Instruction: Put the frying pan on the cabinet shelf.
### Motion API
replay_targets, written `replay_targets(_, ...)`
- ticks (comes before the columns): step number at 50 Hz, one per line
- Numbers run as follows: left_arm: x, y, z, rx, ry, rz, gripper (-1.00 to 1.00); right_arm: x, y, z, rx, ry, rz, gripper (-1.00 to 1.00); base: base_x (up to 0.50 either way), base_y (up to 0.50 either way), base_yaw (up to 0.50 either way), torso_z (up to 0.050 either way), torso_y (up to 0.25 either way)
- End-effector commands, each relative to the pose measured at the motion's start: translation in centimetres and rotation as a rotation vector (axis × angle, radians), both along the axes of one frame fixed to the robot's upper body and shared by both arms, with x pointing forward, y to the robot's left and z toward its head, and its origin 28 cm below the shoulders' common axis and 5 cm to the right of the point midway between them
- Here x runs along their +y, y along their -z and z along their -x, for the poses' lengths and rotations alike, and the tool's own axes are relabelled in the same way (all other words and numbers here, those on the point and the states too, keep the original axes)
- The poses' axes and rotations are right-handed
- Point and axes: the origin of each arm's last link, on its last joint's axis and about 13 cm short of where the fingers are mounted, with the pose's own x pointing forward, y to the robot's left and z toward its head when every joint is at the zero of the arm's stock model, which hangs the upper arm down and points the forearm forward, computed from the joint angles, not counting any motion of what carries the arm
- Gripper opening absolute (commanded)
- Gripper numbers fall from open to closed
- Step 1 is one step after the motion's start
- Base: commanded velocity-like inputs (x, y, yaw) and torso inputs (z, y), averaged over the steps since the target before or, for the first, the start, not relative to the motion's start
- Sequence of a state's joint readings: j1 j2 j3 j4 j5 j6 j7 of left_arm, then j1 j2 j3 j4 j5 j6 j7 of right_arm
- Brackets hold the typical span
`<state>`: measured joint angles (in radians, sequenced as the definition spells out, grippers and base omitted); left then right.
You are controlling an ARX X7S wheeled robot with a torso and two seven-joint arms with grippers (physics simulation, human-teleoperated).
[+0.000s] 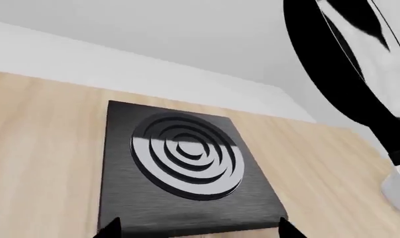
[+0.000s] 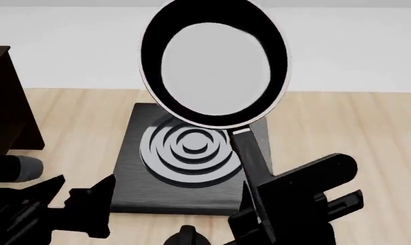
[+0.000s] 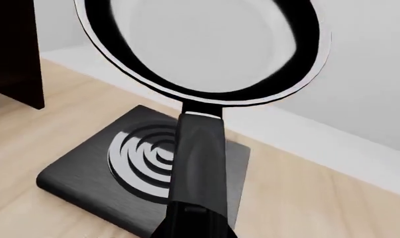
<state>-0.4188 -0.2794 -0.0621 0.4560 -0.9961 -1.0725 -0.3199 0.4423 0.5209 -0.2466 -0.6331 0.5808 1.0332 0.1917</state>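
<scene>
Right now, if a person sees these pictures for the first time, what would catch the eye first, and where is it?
First comes the frying pan, lifted in the air by its long handle in the right gripper, its pale base tilted toward the head camera. Directly below it on the wooden counter lies the square black burner plate with concentric rings. The dark cabinet stands at the left edge.

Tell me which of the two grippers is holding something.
The right gripper: it grips the frying pan by its handle, lifted above the burner plate. The left gripper holds nothing.
</scene>
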Motion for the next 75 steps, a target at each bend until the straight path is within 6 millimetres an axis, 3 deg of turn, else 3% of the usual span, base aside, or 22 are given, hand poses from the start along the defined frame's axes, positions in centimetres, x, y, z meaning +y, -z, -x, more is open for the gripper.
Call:
replay_targets(1,0.1,-0.9,1.1,0.056,0.105,0.132,1.0,0.2,-1.3,0.3,-0.081,-0.054,-0.015,-1.0,0.0,0.0,0.0,0.0,0.0)
replay_targets(30,-1.0,-2.2,2.4,0.128,0.193,0.258,1.0,1.2,-2.0,0.8,-0.109,-0.14,-0.006,-1.0,0.0,0.0,0.0,0.001,0.002)
replay_targets(44,-2.7,-3.3,3.1,0.126,0.289,0.353,1.0,1.4,-1.6,0.8,-0.11,-0.154,0.007,-1.0,0.0,0.0,0.0,0.001,0.001)
replay_targets(60,-4.5,-2.9,3.5,0.166,0.354,0.386,1.0,2.0,-1.5,0.9,-0.111,-0.187,0.021,-1.0,0.0,0.0,0.0,0.0,0.002)
replay_targets(75,-4.8,-3.3,3.2,0.17,0.323,0.455,1.0,2.4,-1.8,1.2,-0.123,-0.223,0.022,-1.0,0.0,0.0,0.0,0.001,0.001)
